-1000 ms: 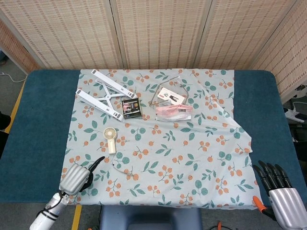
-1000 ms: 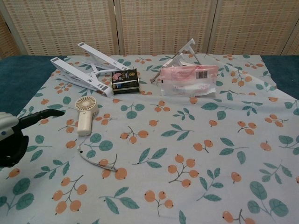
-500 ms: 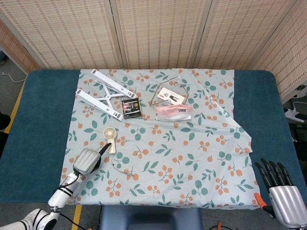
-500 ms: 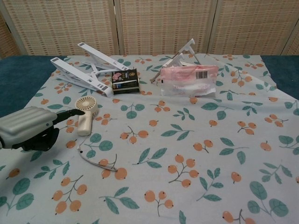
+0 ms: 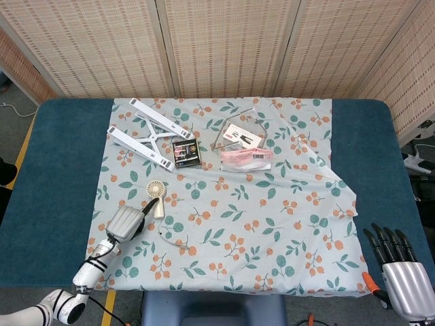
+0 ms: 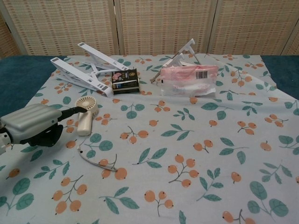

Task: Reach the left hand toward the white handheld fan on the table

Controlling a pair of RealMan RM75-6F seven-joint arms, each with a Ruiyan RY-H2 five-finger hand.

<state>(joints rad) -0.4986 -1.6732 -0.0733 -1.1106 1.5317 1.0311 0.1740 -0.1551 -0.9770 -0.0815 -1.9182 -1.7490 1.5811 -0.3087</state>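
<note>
— Head view first: what's laid out, biggest down?

— My surface (image 5: 47,176), blue, with a flowered cloth (image 5: 272,224) over most of it. At the far side lie a white stand (image 5: 146,139), a pink packet (image 5: 248,157) and a dark box (image 5: 185,152). Then the fan (image 5: 155,197), then its thin cord (image 6: 96,161).

— Where's the fan from your left hand?

— Just ahead and slightly inward. My left hand (image 5: 126,222) is low over the cloth, one dark finger stretched to the fan's handle; whether it touches, I cannot tell. The other fingers look tucked under, holding nothing. The fan lies flat, long axis running away from me, round head at the far end.

— And the right?

— My right hand (image 5: 401,275) is well apart at the near corner, fingers straight and spread, empty. The left is far nearer.

— Room?

— Open cloth on both sides of the fan; the box and stand sit well beyond it.
</note>
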